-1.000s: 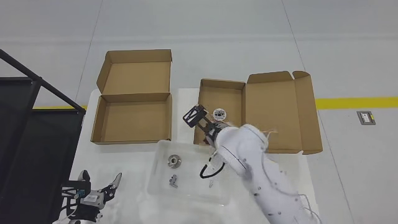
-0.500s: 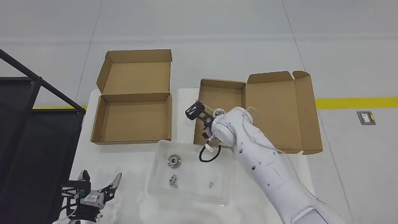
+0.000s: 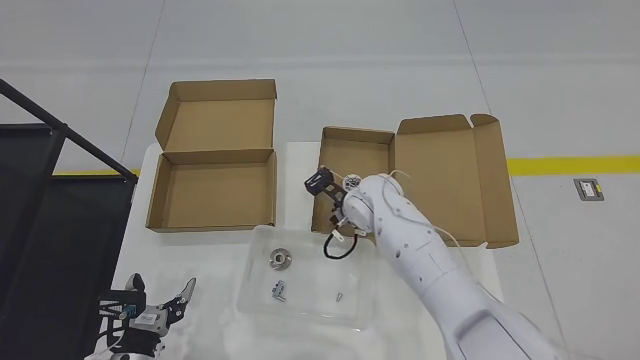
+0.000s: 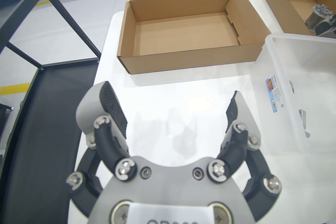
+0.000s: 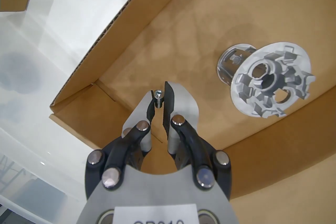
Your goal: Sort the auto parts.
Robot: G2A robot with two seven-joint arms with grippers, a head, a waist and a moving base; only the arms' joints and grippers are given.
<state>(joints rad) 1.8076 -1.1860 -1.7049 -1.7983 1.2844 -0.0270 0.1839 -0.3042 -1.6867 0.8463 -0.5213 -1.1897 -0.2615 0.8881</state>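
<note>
Left pincer (image 4: 170, 100) nearest, well above the white counter (image 4: 183, 80). Ribbed black pads spread wide, nothing between them. It sits off to the side of the work.

Beside it, a clear plastic bin (image 3: 300, 310), the supply stock by the look of it. Loose on its floor: a flanged metal hub (image 3: 280, 257), a small bracket (image 3: 279, 291), a tiny screw (image 3: 340, 296).

Beyond the bin, right pincer (image 5: 159, 104) closed on a short bolt (image 5: 158, 97). The grip is across the threaded shank, with the head showing at the tips. It hangs just inside a corner of the right cardboard box (image 5: 210, 12), likely so the bolt drops clear of the wall.

Farther in that box lies a cast wheel part (image 5: 265, 80): matte grey, toothed face, tilted on its shiny barrel.

Left cardboard box (image 3: 210, 195) well apart, lid folded back, plain corrugated walls. Presumably it is for another kind of part.
</note>
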